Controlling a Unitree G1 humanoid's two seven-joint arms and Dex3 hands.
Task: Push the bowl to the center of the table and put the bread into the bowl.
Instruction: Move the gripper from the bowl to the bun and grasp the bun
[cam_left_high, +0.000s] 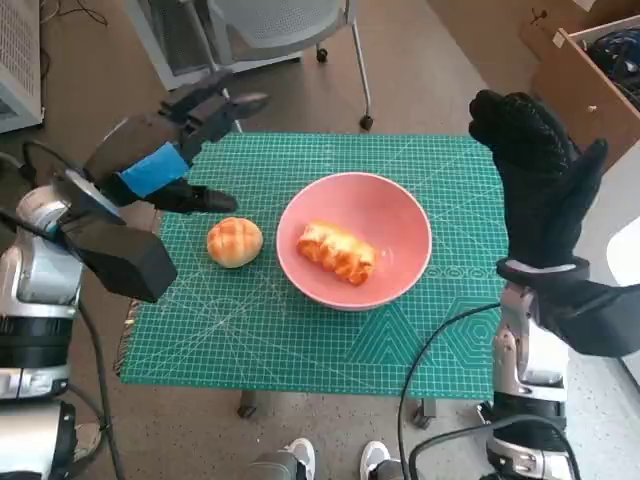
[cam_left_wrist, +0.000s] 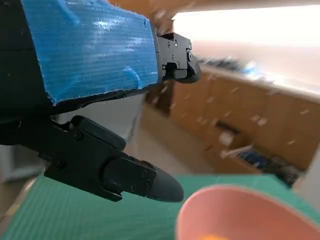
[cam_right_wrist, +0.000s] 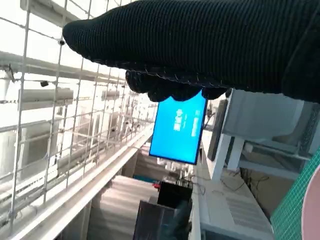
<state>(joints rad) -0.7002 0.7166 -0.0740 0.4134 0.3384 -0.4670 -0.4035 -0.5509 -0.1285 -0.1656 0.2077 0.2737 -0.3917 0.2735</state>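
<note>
Black left hand (cam_left_high: 185, 135) hovers beside the bowl (cam_left_high: 400, 215), fingers apart (empty); gloved right hand (cam_left_high: 535, 165) raised, unclenched.

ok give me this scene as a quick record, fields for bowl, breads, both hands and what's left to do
bowl: pink bowl near the middle of the green mat
bread in bowl: one long glazed bread
bread outside: round bun on the mat, beside the bowl on the left hand's side, not touching it
left hand: left hand raised above the mat, fingers apart, holds nothing
right hand: right hand raised by the mat's edge, open, holds nothing
left to do: the round bun is not yet in the bowl
</note>
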